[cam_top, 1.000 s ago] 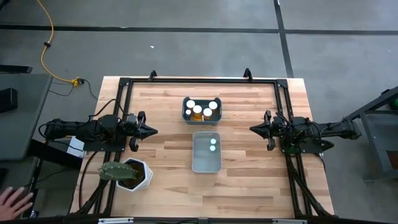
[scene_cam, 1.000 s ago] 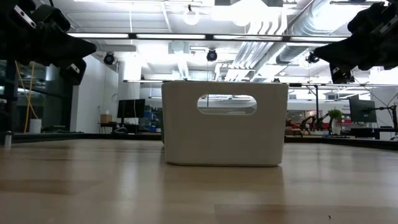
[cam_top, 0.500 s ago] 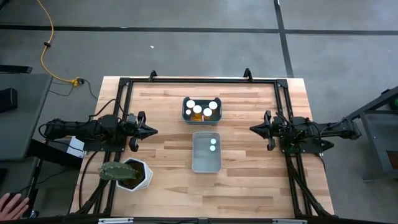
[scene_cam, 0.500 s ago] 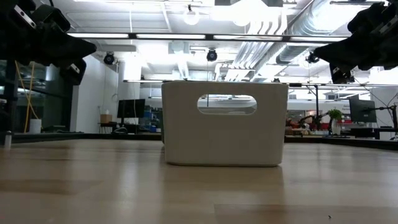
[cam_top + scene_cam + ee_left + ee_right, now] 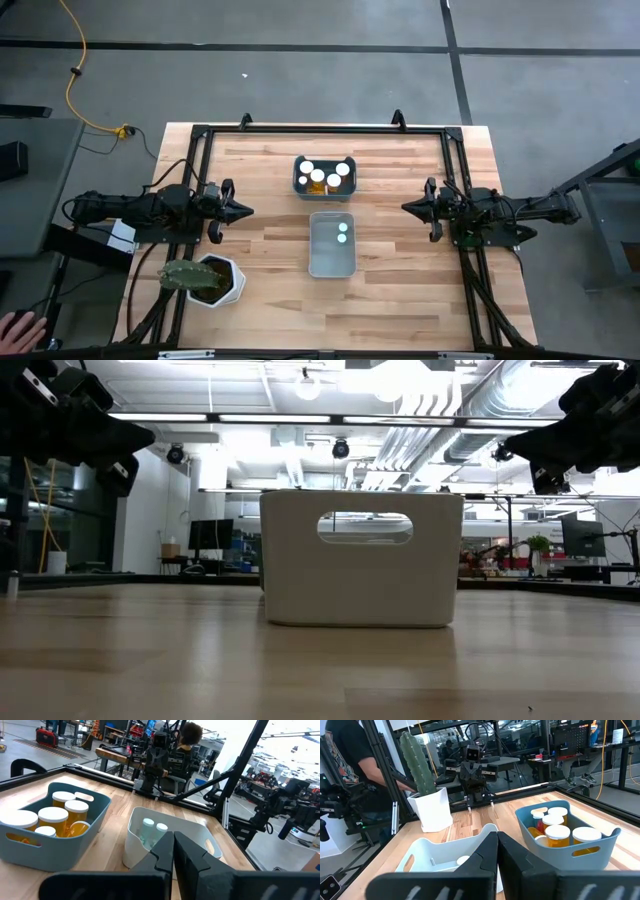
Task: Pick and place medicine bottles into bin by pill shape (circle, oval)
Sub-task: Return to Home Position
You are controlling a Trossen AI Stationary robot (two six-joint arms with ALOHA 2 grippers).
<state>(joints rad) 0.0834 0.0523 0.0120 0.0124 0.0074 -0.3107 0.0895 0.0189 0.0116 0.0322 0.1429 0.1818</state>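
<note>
Several amber medicine bottles with white caps (image 5: 324, 176) stand upright in a blue-grey bin (image 5: 299, 186) at the table's far middle; they also show in the left wrist view (image 5: 53, 815) and the right wrist view (image 5: 559, 831). Two small pale-topped bottles (image 5: 342, 233) stand in a white bin (image 5: 320, 262) just nearer; they show in the left wrist view (image 5: 152, 826). My left gripper (image 5: 250, 210) is shut and empty above the table's left side. My right gripper (image 5: 404, 207) is shut and empty above the right side. Both point at the bins from a distance.
A white hexagonal pot with a green cactus (image 5: 205, 278) stands at the near left corner. A black frame (image 5: 320, 128) runs along the table's edges. A person's hand (image 5: 18, 328) shows off the table at the lower left. Bare wood lies between each gripper and the bins.
The person's hand beside the table's near left corner has drawn back toward the picture's lower left edge. Both arms and the bottles have kept still.
</note>
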